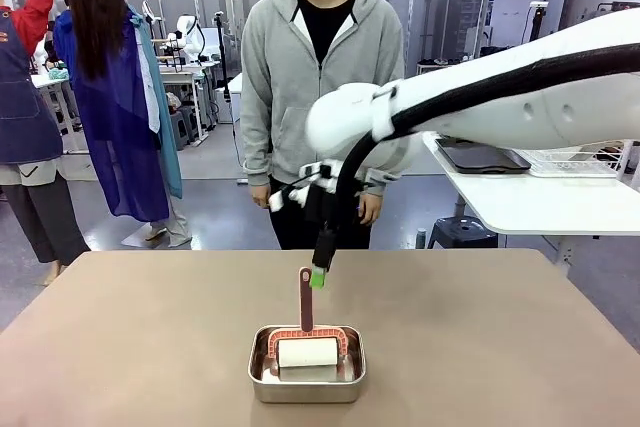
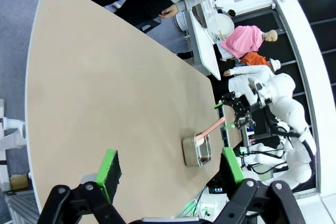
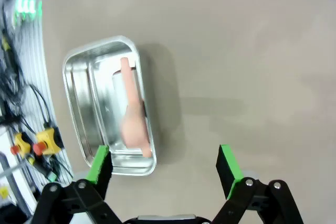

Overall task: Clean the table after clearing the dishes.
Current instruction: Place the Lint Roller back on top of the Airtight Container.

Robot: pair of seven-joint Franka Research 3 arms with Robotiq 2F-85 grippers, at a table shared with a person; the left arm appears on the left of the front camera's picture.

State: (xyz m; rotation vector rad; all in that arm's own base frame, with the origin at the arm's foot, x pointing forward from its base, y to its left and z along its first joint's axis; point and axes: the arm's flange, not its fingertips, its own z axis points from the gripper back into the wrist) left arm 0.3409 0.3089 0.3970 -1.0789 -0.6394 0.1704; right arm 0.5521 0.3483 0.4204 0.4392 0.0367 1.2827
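Bench (image 1: 150,347): beige-brown top, rounded far edge running across the front view. Open surface on every side of the one pan; widest bare stretches toward 9 and 3 o'clock. Near edge cut off by the frame bottom.

Count on the bench: one small silver pan (image 1: 306,365), set at about 6 o'clock of the visible top, close to the near edge. In it, one lint-type roller (image 1: 307,351) with a white roll and a pinkish-red frame, and one handle (image 1: 305,297) standing upright out of the pan. From the right wrist view the handle blurs over the pan interior, so what lies beneath it is hard to read.

Right claw (image 1: 318,274): hangs just above the pan, beside the handle tip at roughly 1 o'clock of it. Green pads well apart in the right wrist view, nothing between them. Whether a pad touches the handle tip in the front view I cannot tell; it looks just clear of it.

Left claw (image 2: 168,166): pads spread apart, empty, looking across the bench from well away from the pan.

One person (image 1: 320,67) in a grey hoodie stands at the far edge, 12 o'clock, hands low; lower body hidden behind the right arm and bench. A white side table (image 1: 520,197) sits at 2 o'clock, partly covered by the arm.
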